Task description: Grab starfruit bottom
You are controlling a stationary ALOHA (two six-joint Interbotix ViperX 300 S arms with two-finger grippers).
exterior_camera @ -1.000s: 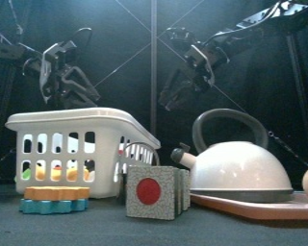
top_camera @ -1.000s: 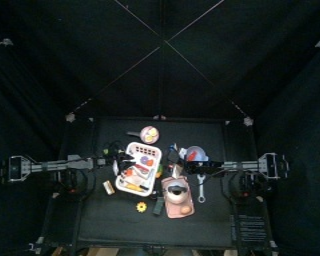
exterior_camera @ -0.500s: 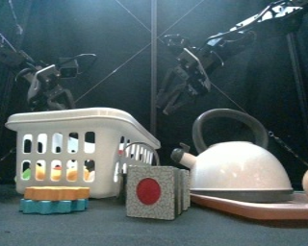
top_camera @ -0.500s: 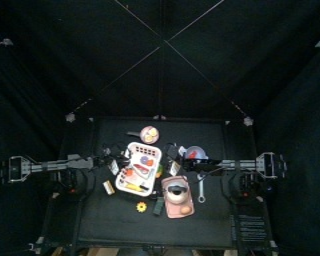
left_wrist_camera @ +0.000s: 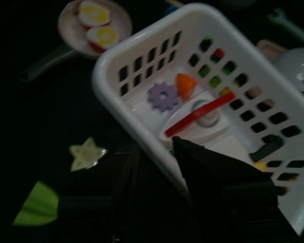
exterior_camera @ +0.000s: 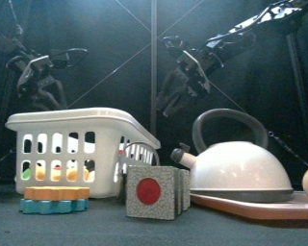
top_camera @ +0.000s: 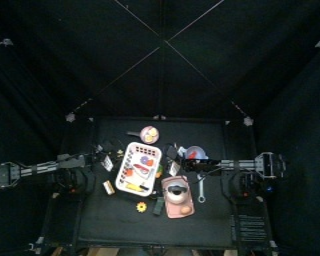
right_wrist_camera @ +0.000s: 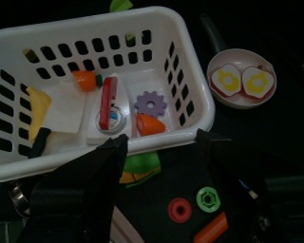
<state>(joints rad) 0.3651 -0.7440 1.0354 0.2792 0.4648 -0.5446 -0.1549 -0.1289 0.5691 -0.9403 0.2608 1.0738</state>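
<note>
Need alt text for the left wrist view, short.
The left gripper, jaws open and empty, hangs beside a white basket of small toys, with a pale starfruit slice on the black table beside the basket. A green piece lies near the slice, and a pan with egg halves sits past the basket.

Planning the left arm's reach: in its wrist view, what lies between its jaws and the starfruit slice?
Nothing: in the left wrist view only bare black table separates the left gripper from the starfruit slice; the white basket sits alongside.

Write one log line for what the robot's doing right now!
left pincer: open, above table | starfruit: on table beside basket, untouched | right pincer: open beside basket
</note>
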